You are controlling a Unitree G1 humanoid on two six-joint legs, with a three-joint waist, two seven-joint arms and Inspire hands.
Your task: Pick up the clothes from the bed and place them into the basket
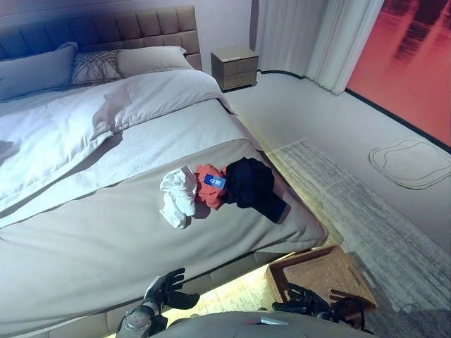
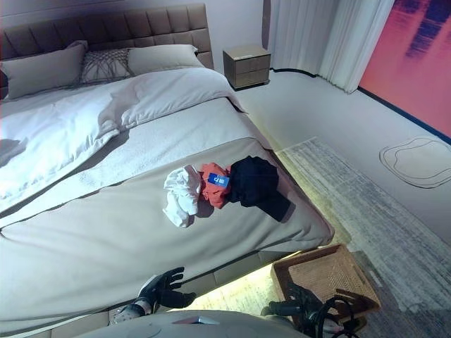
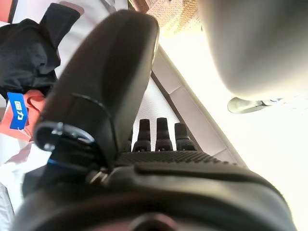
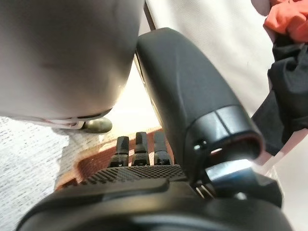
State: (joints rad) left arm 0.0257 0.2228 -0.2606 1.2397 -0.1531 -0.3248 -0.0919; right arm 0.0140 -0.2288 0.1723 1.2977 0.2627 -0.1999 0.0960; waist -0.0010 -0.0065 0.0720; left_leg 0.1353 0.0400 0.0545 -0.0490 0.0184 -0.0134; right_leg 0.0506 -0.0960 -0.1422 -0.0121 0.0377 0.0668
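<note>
A white garment (image 1: 179, 196), a red garment (image 1: 211, 186) with a blue tag, and a black garment (image 1: 251, 186) lie together on the grey bed (image 1: 106, 239) near its foot corner. A brown wicker basket (image 1: 320, 274) stands on the floor at the bed's foot. My left hand (image 1: 165, 289) hangs low before the bed's edge, fingers straight, holding nothing. My right hand (image 1: 303, 301) hangs beside the basket's near rim, fingers relaxed, holding nothing. The black garment (image 3: 29, 57) and the red garment (image 3: 30, 102) also show past the thumb in the left wrist view.
A white duvet (image 1: 84, 120) and pillows (image 1: 151, 60) cover the bed's head end. A nightstand (image 1: 235, 67) stands by the headboard. A pale rug (image 1: 352, 204) lies on the floor right of the bed, curtains (image 1: 310, 35) behind it.
</note>
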